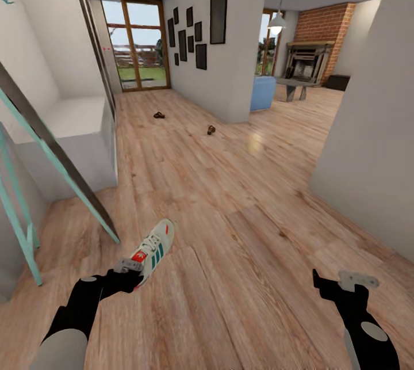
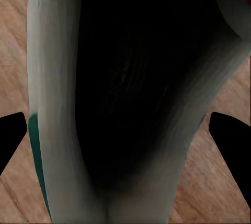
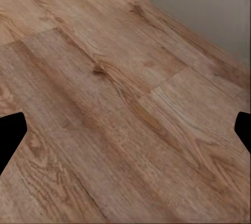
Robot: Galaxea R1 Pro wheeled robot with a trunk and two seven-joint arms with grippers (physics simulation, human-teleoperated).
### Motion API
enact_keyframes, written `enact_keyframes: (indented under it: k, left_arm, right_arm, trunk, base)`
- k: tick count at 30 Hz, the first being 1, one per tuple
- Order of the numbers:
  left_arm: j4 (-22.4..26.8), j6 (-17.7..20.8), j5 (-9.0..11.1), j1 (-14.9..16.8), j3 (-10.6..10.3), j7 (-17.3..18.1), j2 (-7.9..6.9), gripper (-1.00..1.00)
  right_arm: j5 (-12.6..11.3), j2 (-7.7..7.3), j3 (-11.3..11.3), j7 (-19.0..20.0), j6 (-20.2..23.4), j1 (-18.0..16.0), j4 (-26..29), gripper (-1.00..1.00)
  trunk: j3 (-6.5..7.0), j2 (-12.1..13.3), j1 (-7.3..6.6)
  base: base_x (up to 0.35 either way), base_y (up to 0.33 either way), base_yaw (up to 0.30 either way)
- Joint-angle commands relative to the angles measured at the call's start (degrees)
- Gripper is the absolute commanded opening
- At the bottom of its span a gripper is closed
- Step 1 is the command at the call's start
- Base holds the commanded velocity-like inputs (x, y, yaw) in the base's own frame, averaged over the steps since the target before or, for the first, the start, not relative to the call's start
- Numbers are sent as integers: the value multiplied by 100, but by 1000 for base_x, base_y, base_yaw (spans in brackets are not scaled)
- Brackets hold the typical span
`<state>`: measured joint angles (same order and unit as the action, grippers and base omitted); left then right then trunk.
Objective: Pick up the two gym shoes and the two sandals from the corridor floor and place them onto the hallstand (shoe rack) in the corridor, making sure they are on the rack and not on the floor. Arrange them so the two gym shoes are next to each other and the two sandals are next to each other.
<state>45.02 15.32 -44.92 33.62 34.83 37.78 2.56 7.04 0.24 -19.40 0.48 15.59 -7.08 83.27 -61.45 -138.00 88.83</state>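
Observation:
One gym shoe (image 1: 154, 248), white with green stripes and a red tongue tab, is held in my left gripper. My left gripper (image 1: 131, 267) is at its heel end. In the left wrist view the shoe's dark opening (image 2: 125, 98) sits between the spread fingertips (image 2: 11, 139); the gripper (image 2: 123, 140) is closed on it. My right gripper (image 1: 339, 279) hangs open over bare planks (image 3: 120, 103). Two small brown sandals (image 1: 158, 115) (image 1: 211, 129) lie far down the corridor, apart from each other.
A pale grey low unit (image 1: 75, 128) stands against the left wall; I cannot tell whether it is the hallstand. A teal slanted frame (image 1: 57, 166) leans at the near left. A grey wall corner (image 1: 368, 145) juts in on the right. Glass doors (image 1: 135, 48) close the corridor's far end.

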Motion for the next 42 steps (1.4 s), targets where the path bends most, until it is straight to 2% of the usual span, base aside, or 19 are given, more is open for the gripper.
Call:
enact_keyframes:
  k: [1, 42]
  left_arm:
    - [16, 33, -18, 5, 32, 49, 8, -100]
    - [69, 41, -25, 4, 41, 46, -1, -100]
  right_arm:
    - [60, 2, -2, 5, 32, -4, 5, 100]
    - [60, 7, 7, -4, 42, -4, 5, 100]
  trunk:
    - [-5, -2, -1]
    - [-47, -2, -1]
  base:
    - [0, -276, -300]
    - [0, -276, -292]
